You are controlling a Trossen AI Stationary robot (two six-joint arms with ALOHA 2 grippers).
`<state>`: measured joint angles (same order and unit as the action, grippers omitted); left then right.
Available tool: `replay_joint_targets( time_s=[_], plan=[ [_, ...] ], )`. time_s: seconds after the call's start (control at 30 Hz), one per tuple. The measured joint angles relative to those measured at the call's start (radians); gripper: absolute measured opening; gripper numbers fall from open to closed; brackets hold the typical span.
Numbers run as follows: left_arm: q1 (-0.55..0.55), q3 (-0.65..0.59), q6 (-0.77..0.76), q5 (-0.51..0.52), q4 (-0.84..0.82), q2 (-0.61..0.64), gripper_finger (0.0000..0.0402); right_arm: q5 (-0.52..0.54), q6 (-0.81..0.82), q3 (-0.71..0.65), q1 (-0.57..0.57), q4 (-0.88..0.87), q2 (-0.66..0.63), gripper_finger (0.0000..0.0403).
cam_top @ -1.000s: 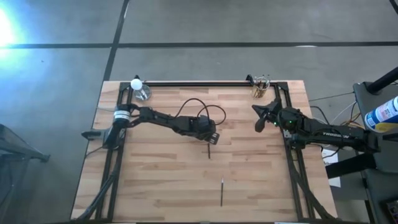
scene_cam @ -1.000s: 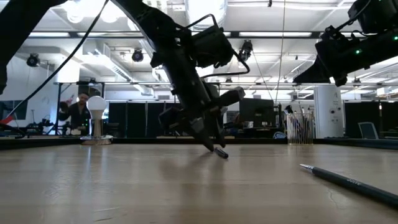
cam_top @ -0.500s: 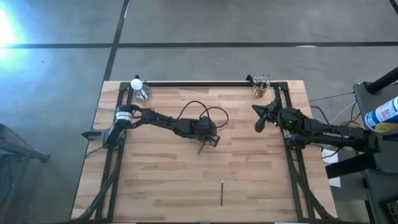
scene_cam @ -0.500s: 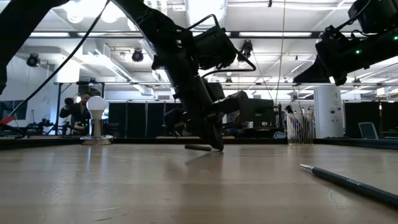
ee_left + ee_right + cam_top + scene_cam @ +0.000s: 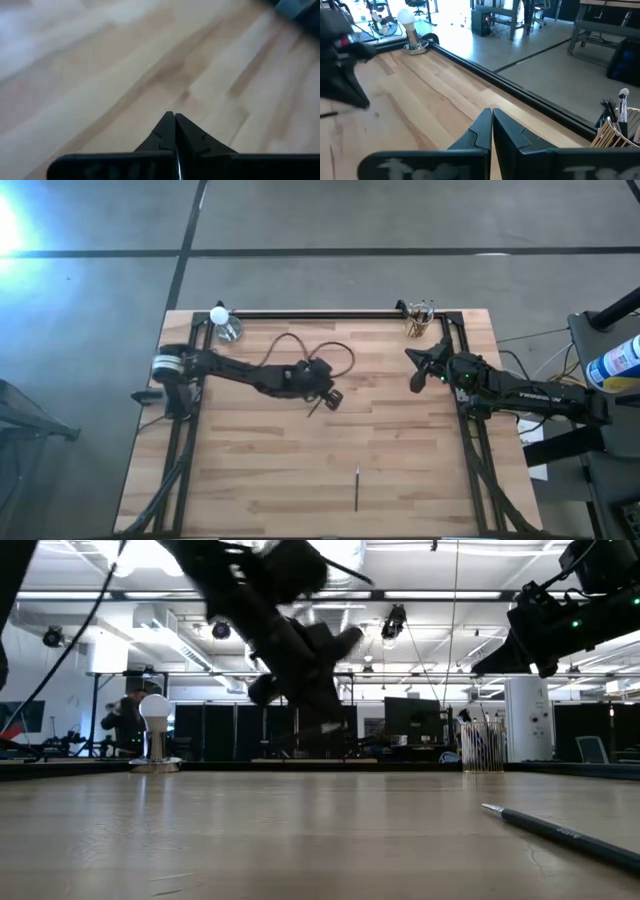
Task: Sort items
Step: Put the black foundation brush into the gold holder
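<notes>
The left end effector (image 5: pixel 328 397), clenched on a thin dark stick (image 5: pixel 319 406), hangs above the middle of the pale wooden counter (image 5: pixel 250 470). Another thin dark stick (image 5: pixel 356 489) lies nearer, right of centre. The right end effector (image 5: pixel 415 376) hovers clenched and empty at the right edge, near a far-right gold wire cup (image 5: pixel 418 320) holding more sticks.

Bright glare at high view's left edge, left arm (image 5: pixel 290 650) motion-blurred

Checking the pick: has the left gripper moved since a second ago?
Yes. In the high view the left gripper, shut on a thin dark stick, has stayed near table centre; the low view shows it lifted.
</notes>
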<state>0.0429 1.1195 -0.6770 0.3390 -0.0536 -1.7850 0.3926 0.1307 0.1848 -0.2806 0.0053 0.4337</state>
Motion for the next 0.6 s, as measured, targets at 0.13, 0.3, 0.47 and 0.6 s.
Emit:
replay_joint_targets(
  time_s=[0.13, 0.3, 0.47, 0.6],
  plan=[
    [0.003, -0.202, 0.019, 0.004, 0.281, 0.117, 0.0000, -0.015, 0.000, -0.002, 0.002, 0.007, 0.007, 0.0011],
    [0.009, -0.431, 0.128, -0.008, 0.713, 0.183, 0.0000, -0.182, -0.032, -0.019, 0.003, 0.051, 0.031, 0.0011],
    [0.043, -0.572, 0.171, -0.089, 1.044, 0.173, 0.0000, -0.312, 0.035, -0.050, 0.003, 0.126, 0.081, 0.0011],
    [0.067, -0.614, 0.205, -0.159, 1.200, 0.172, 0.0000, -0.361, 0.110, -0.087, 0.008, 0.297, 0.147, 0.0011]
  ],
)
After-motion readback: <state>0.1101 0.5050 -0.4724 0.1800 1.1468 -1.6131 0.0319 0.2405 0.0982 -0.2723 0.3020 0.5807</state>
